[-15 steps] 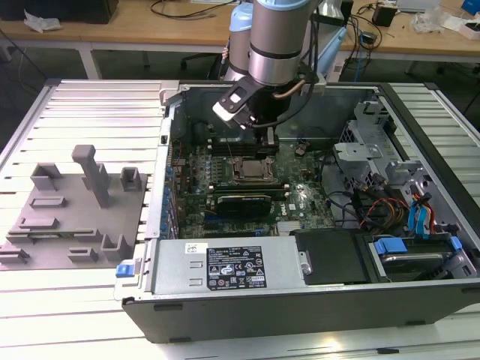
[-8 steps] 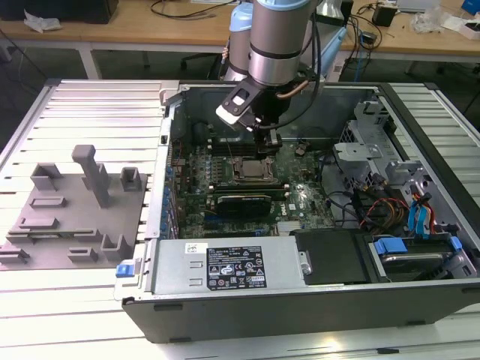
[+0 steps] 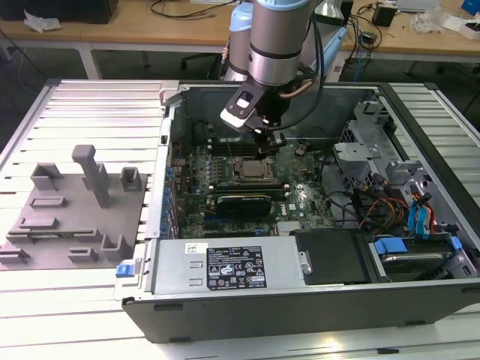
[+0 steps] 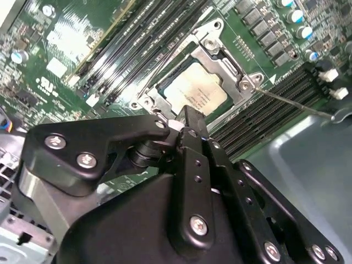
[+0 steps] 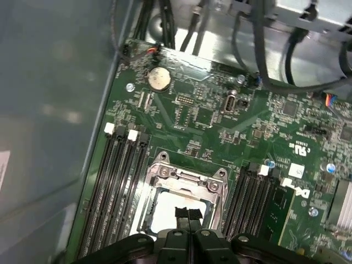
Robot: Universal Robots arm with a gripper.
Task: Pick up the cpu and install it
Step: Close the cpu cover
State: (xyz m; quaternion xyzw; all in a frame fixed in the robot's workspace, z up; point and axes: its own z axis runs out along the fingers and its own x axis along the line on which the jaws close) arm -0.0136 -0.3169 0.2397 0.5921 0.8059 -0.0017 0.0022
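The cpu (image 4: 195, 91) lies flat inside the open black metal-framed socket (image 4: 220, 52) on the green motherboard, silvery-white top up. In the first wrist view the cpu (image 5: 162, 212) shows as a pale square within the socket frame (image 5: 187, 175). My gripper (image 4: 187, 116) hangs just above the cpu's near edge, its two black fingers pressed together with nothing between them. They meet over the chip in the first wrist view too, where the gripper (image 5: 188, 213) is seen. In the exterior view my gripper (image 3: 266, 142) hovers over the cpu (image 3: 247, 171) inside the open computer case.
Black memory slots (image 5: 118, 187) flank the socket on both sides. A thin socket lever (image 4: 291, 103) sticks out beside it. A long black graphics card (image 3: 241, 202), a power supply (image 3: 225, 266) and cabled drive bays (image 3: 397, 210) crowd the case. A grey fixture (image 3: 71, 217) lies outside, on the exterior view's left.
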